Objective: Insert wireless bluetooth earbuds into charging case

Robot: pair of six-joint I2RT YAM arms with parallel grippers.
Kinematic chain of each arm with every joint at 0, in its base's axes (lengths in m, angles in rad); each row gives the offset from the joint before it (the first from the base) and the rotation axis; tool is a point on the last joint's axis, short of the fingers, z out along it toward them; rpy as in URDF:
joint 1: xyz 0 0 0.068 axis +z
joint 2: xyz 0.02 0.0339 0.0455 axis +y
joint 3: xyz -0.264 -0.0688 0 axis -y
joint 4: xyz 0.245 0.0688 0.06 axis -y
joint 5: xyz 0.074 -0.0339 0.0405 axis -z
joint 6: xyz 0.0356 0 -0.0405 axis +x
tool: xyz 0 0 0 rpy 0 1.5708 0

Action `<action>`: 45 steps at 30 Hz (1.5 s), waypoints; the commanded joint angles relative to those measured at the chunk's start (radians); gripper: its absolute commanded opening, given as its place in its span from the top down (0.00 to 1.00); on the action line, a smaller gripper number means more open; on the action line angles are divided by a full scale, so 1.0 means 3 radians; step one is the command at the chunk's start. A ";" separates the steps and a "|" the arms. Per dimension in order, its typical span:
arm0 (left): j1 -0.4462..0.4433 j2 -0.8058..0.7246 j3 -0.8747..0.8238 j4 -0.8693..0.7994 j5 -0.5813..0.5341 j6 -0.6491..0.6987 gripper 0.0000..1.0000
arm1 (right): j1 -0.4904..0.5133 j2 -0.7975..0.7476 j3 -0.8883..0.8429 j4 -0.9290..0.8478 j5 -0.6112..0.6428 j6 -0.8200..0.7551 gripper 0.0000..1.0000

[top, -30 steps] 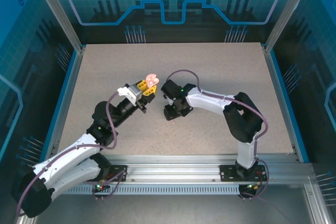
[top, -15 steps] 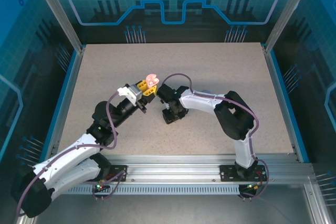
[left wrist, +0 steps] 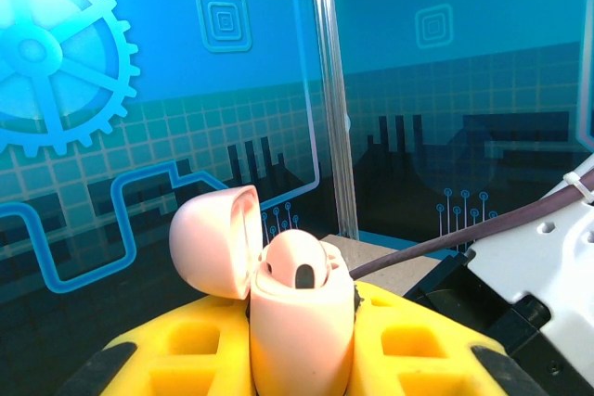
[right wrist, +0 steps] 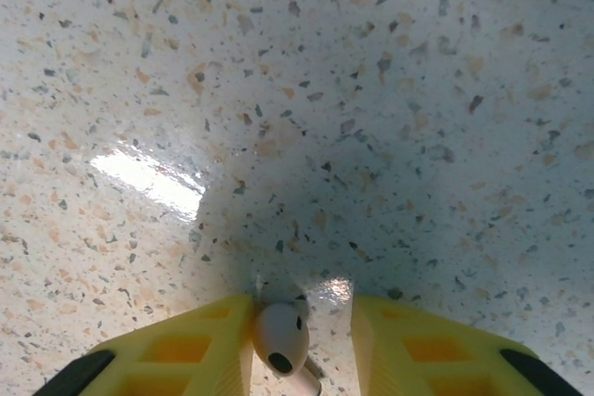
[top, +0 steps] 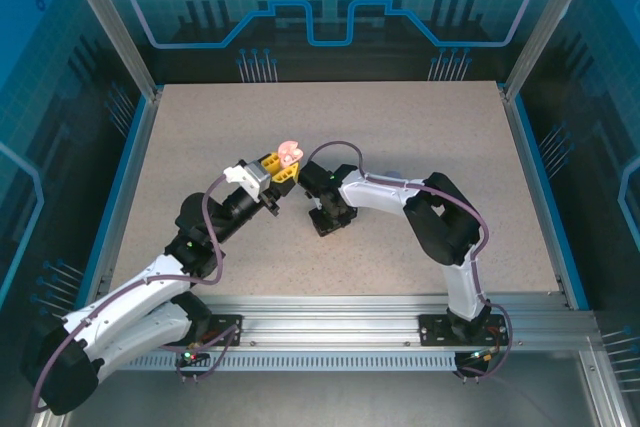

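left gripper [top: 281, 169]: clamped on the pink charging case [left wrist: 302, 322], raised off the table [top: 420, 137].
case: stands upright between the yellow fingers [left wrist: 186, 345], long axis running out from the gripper. its lid [left wrist: 215, 238] is swung open toward the left-hand finger in the wrist view.
earbud in case [left wrist: 297, 261]: pale pink, seated in the case just beyond the fingertips. its rounded head points up and a dark oval port faces the camera. the stem is hidden inside the case.
right gripper [right wrist: 302, 340]: down at the table, jaws narrow but not closed.
loose earbud [right wrist: 280, 336]: pale, lying on the table between the fingertips. it is against the left-hand finger, with a gap to the other (no grip on it).
its axis: roughly along the fingers, the head pointing away from the wrist. the stem is cut off at the frame's lower edge.
hard to make out: whether the seated earbud is fully home.
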 commanded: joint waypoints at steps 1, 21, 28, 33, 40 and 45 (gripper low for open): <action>-0.0012 -0.0029 0.0005 0.0091 -0.0045 -0.0018 1.00 | 0.0043 0.0092 0.0054 -0.0060 0.0005 -0.0023 0.70; -0.0012 -0.0029 0.0037 0.0017 0.0001 -0.0054 1.00 | -0.0022 -0.0398 -0.0023 0.0002 -0.0026 0.0097 0.90; -0.0012 -0.0027 0.0097 -0.0071 0.0106 -0.0073 1.00 | -0.0231 -0.1002 -0.0091 0.0053 -0.0158 0.0182 0.91; -0.0012 -0.0018 0.0150 -0.0103 0.0275 -0.0079 1.00 | -0.0516 -0.1599 -0.0170 0.0231 -0.0485 0.0248 0.90; -0.0013 0.0055 0.0198 -0.0048 0.0479 -0.0124 1.00 | -0.0793 -0.2263 -0.0020 0.0455 -0.0897 0.0215 0.90; -0.0016 0.0104 0.0222 0.0048 0.0565 -0.0200 1.00 | -0.0868 -0.2494 0.0189 0.0611 -0.1195 0.0237 0.90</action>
